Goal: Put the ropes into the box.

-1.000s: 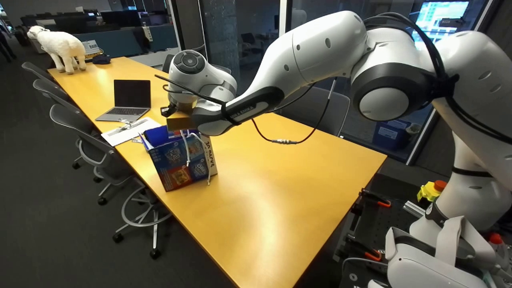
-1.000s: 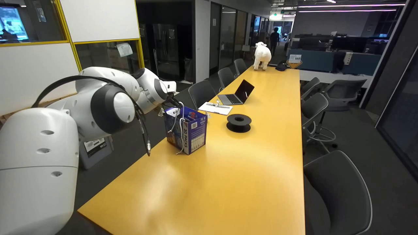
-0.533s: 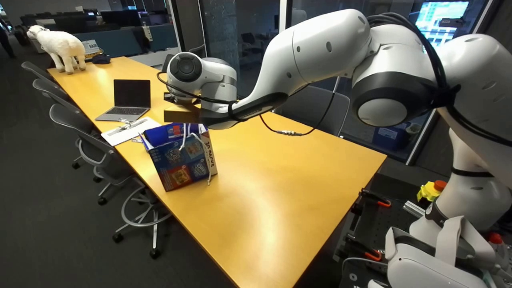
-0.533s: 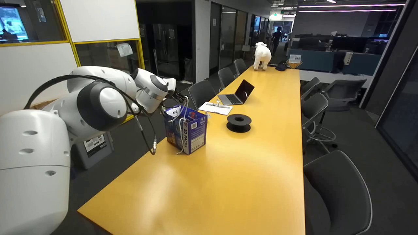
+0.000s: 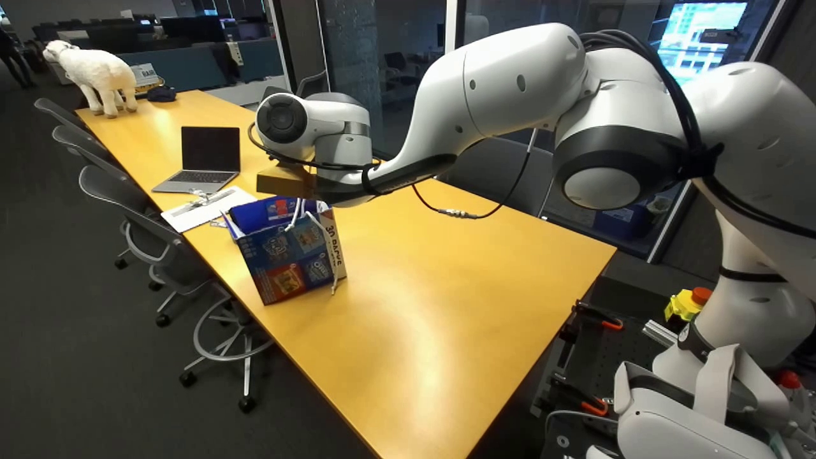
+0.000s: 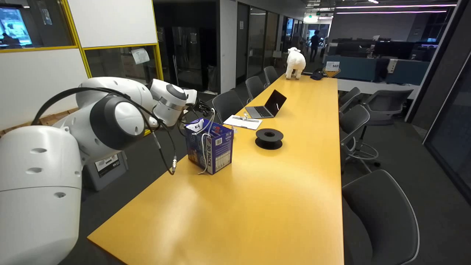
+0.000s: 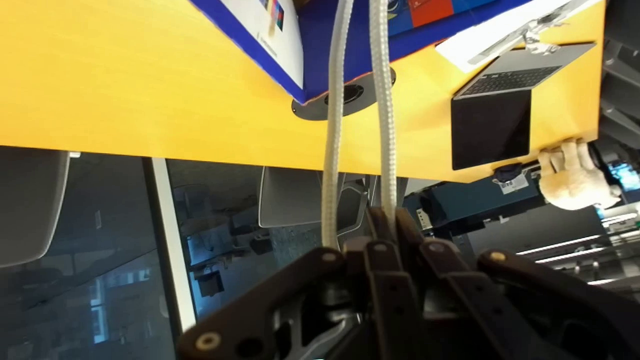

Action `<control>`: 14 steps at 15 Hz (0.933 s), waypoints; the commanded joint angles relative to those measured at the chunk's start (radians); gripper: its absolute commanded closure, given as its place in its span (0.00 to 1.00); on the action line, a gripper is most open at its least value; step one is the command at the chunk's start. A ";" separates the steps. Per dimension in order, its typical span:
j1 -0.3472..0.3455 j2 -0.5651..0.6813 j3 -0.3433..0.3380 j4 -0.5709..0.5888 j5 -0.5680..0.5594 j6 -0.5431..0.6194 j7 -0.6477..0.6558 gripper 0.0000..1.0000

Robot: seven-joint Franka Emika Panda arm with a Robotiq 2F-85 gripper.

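The blue snack box [image 5: 280,255] stands open-topped on the table in both exterior views [image 6: 220,154]; its inner wall [image 7: 317,55] shows in the wrist view. My gripper [image 7: 391,215] is shut on a white rope [image 7: 382,100], one strand running between the fingertips. A second strand [image 7: 335,125] passes behind the left finger. In an exterior view my gripper [image 6: 204,107] is above the box's far rim. The rope [image 6: 204,151] drapes over the box; one long end hangs outside along its corner to about table level, and a shorter end [image 5: 291,226] hangs near the rim.
A black spool [image 6: 269,139] stands beside the box. A clipboard with papers [image 6: 243,122] and an open laptop [image 6: 268,106] lie farther along the table [image 6: 257,206]. A white toy sheep [image 6: 295,63] stands at the far end. Chairs [image 6: 382,213] line the sides.
My gripper has moved outward past the box's rim and the wrist has turned. The rope's shorter end has risen from low on the box's side to near the rim.
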 commanded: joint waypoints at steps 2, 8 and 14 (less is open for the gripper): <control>-0.008 0.068 -0.032 0.126 0.008 -0.055 0.095 0.94; -0.024 0.080 -0.027 0.197 0.017 -0.076 0.164 0.96; -0.036 0.134 -0.032 0.273 0.011 -0.079 0.240 0.96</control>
